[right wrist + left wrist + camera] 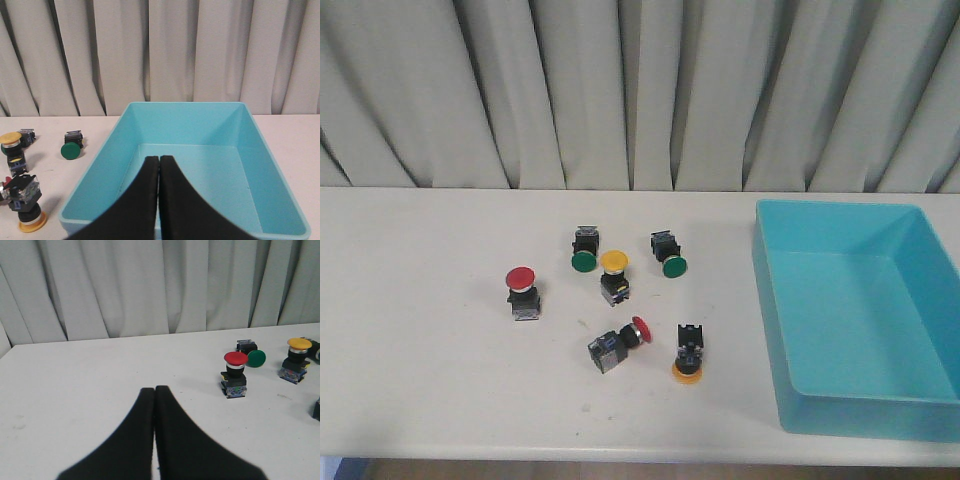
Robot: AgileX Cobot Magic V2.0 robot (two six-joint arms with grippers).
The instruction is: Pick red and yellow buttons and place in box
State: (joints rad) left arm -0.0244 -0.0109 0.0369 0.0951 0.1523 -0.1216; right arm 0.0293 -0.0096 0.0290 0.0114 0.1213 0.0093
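Four red and yellow buttons (522,291), glossy round caps on blocky black-and-grey bodies, lie scattered mid-counter (410,350) among two green-capped switches (583,250). The smooth turquoise plastic box (772,330) with sloped walls sits right. Both matte black fingers, left (155,392) and right (159,160), are clenched together, grasping nothing.

Your front view looks down over the table (420,380), while both low wrist views face the curtain (125,285), sharing the buttons (70,150) between them.
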